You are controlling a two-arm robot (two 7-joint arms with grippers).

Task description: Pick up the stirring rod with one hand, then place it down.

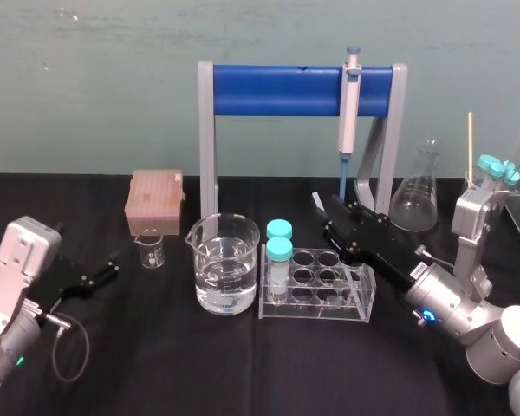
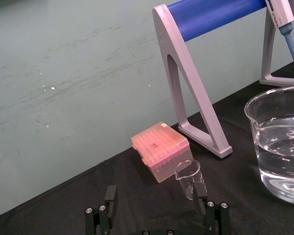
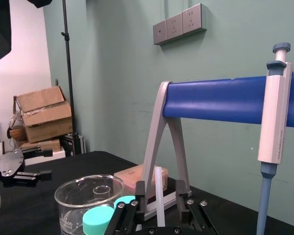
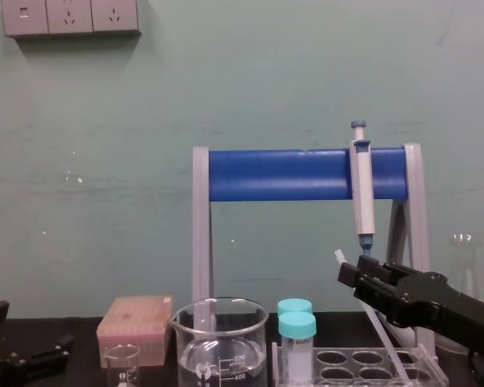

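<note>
The stirring rod (image 3: pixel 159 181) is a thin translucent-white rod standing tilted between the fingers of my right gripper (image 3: pixel 160 190). A gap shows on each side of the rod, so the jaws are open around it. In the head view the rod's upper tip (image 1: pixel 316 201) pokes out past the right gripper (image 1: pixel 329 217), just behind the tube rack. In the chest view the rod (image 4: pixel 340 257) slants down into the rack beside the right gripper (image 4: pixel 353 278). My left gripper (image 1: pixel 111 264) rests open at the table's left, its fingers (image 2: pixel 110 196) wide apart with nothing between them.
A large beaker of water (image 1: pixel 223 264) stands mid-table beside a clear tube rack (image 1: pixel 329 299) with two teal-capped tubes. A small beaker (image 1: pixel 151 251) and pink tip box (image 1: pixel 156 199) sit left. Behind are the blue-barred stand (image 1: pixel 277 91) with the pipette (image 1: pixel 350 108), and a flask (image 1: pixel 416 191).
</note>
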